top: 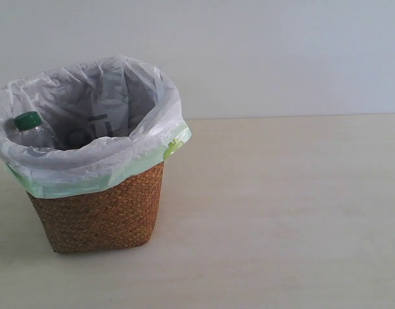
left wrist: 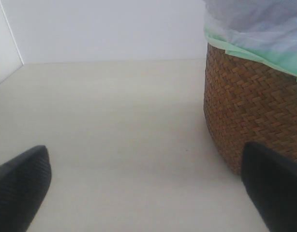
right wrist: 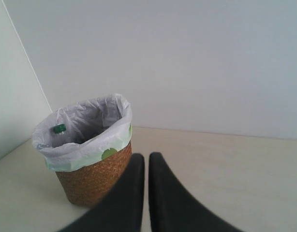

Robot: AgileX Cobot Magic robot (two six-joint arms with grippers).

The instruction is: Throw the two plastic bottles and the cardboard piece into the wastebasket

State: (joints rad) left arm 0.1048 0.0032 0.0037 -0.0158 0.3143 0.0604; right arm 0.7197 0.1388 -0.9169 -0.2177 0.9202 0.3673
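The brown wicker wastebasket [top: 101, 215] with its white and pale green bag stands at the left of the table. The green-capped bottle [top: 31, 129] leans inside it against the bag, cap up; its cap [right wrist: 58, 128] also shows in the right wrist view. The black-capped bottle and the cardboard piece are not visible. My left gripper [left wrist: 146, 193] is open and empty, low over the table beside the wastebasket [left wrist: 255, 111]. My right gripper [right wrist: 146, 162] is shut and empty, some way from the wastebasket [right wrist: 93, 176]. Neither gripper appears in the exterior view.
Bare beige table [top: 281, 212] stretches to the right of the wastebasket. A pale wall [top: 281, 51] runs behind it, and another wall [right wrist: 13, 96] closes the side beyond the basket.
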